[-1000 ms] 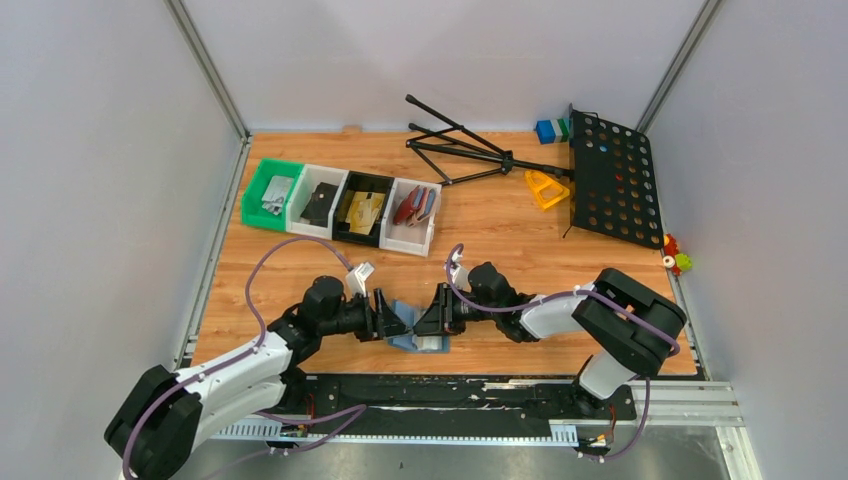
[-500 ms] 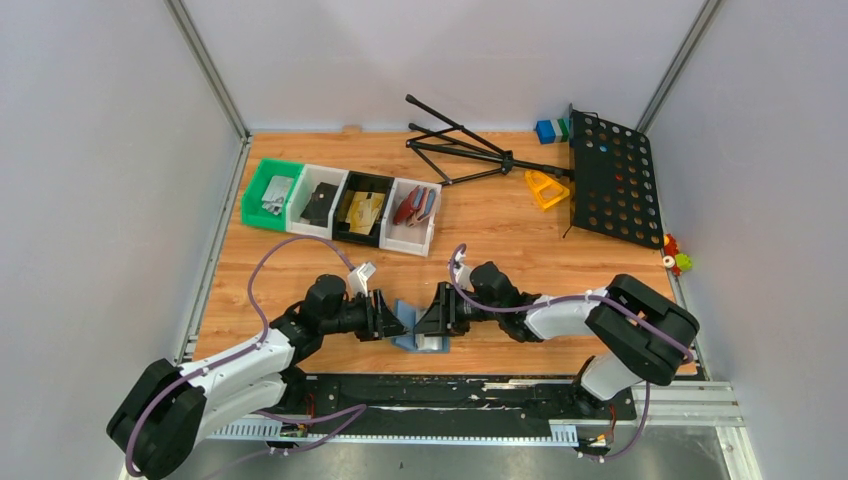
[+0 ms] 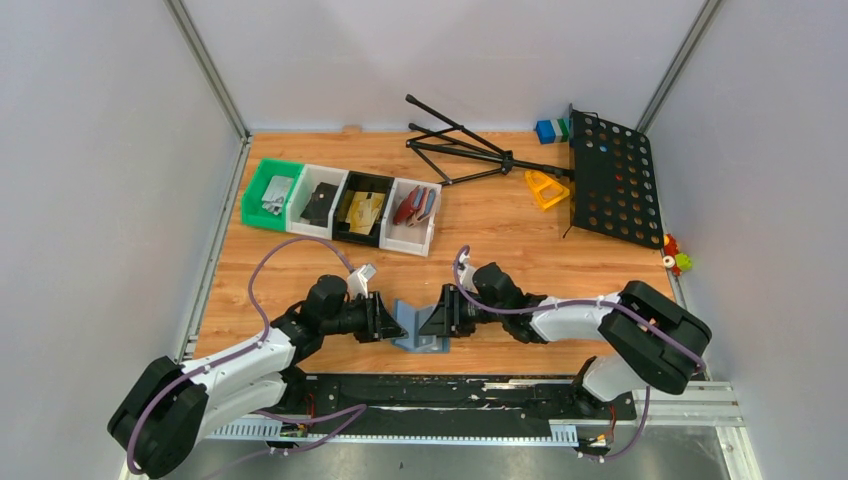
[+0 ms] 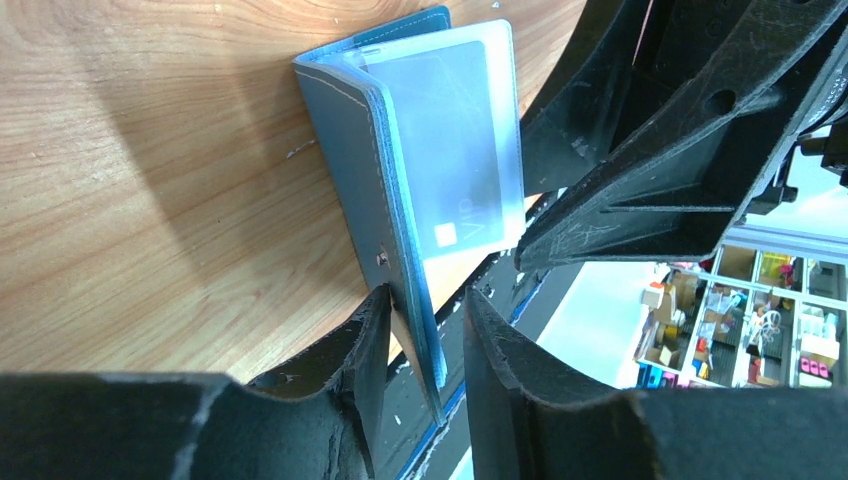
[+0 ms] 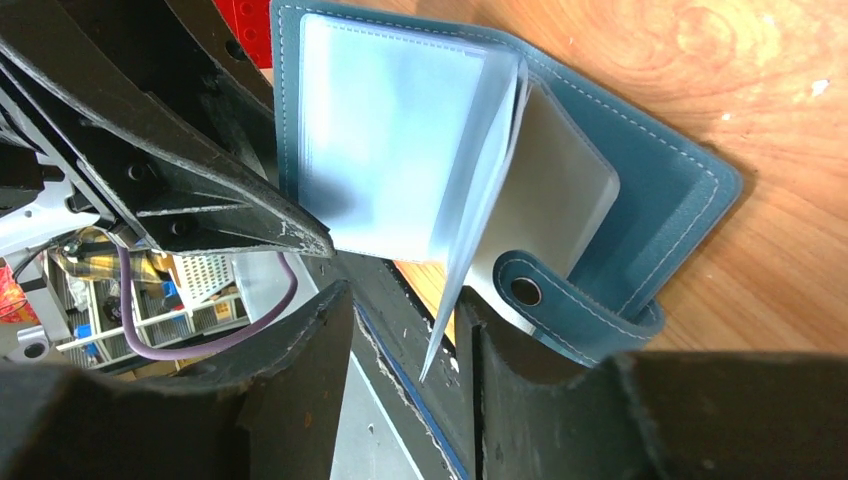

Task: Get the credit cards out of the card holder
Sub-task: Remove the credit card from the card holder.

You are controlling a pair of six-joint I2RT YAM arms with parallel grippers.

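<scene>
Left gripper [image 4: 425,340] jaws straddle the bottom edge of the card holder [image 3: 412,327] cover, just below its snap stud [image 4: 383,258]. A gap shows beside one finger, so the jaws are released, not clamped. Right gripper [image 5: 405,320] jaws stand apart around the free edge of a clear sleeve leaf [image 5: 470,180], also released.

The card holder stands open on the wooden table [image 3: 500,240] at lower centre of the top view, between both grippers. One grey credit card [image 4: 455,140] sits inside a clear sleeve.

Four bins stand in a row at upper left:
- green bin [image 3: 254,196]: grey metal pieces
- white bin [image 3: 300,192]: a dark item
- black bin [image 3: 366,181]: gold-tan items
- end white bin [image 3: 428,236]: a red wallet [image 3: 406,206] and a bluish-grey wallet [image 3: 426,204]
</scene>
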